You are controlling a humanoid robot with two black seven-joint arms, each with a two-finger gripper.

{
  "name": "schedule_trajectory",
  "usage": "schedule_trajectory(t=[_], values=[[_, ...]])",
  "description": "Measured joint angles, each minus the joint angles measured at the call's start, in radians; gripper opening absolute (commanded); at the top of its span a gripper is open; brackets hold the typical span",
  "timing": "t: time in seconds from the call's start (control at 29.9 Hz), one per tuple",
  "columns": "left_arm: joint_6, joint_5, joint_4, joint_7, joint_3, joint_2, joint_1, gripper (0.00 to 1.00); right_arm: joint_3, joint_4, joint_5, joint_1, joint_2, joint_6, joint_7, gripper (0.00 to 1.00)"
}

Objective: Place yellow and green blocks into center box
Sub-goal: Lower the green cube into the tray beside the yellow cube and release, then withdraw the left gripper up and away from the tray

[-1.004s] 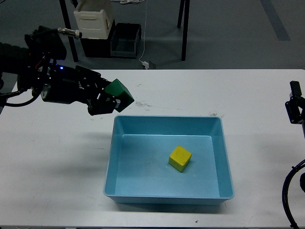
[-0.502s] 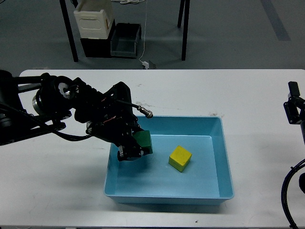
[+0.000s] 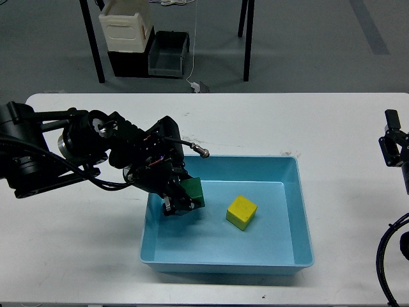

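A blue box [image 3: 303, 211] sits in the middle of the white table. A yellow block [image 3: 241, 212] lies on its floor, right of centre. My left gripper [image 3: 181, 199] reaches over the box's left wall and is shut on a green block [image 3: 191, 190], holding it low inside the box, left of the yellow block. I cannot tell whether the green block touches the floor. My right arm [image 3: 394, 147] shows only as a black part at the right edge; its gripper is partly in view.
The white table [image 3: 332, 128] stretches around the box. Behind the table stand black table legs, a white crate [image 3: 125, 25] and a dark bin [image 3: 167, 54] on the floor. A cable [image 3: 386, 256] hangs at the right edge.
My left arm swung right and down from above the table's left side, carrying the green block over the box wall into the box. In the last half second it barely moved.
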Motion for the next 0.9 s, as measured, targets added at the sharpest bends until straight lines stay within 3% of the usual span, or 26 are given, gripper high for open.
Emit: schedule_trajectory(t=[0.47,0.74,0.9], values=[[0.0,-0.052,0.0,0.0,-0.031,0.01,0.021,1.0,-0.008,0.002,0.0,-0.001,0.0,0.0,0.0,1.0],[0.0,-0.545,-0.003,0.0,-0.201,0.084,0.03,1.0,-0.051,0.012,0.005,0.006,0.0,0.01,0.004,1.0],[0.0,-0.848,0.0,0.0,-0.295,0.134,0.117,1.0,-0.069,0.006,0.088,0.057,0.0,0.015,-0.022,1.0]])
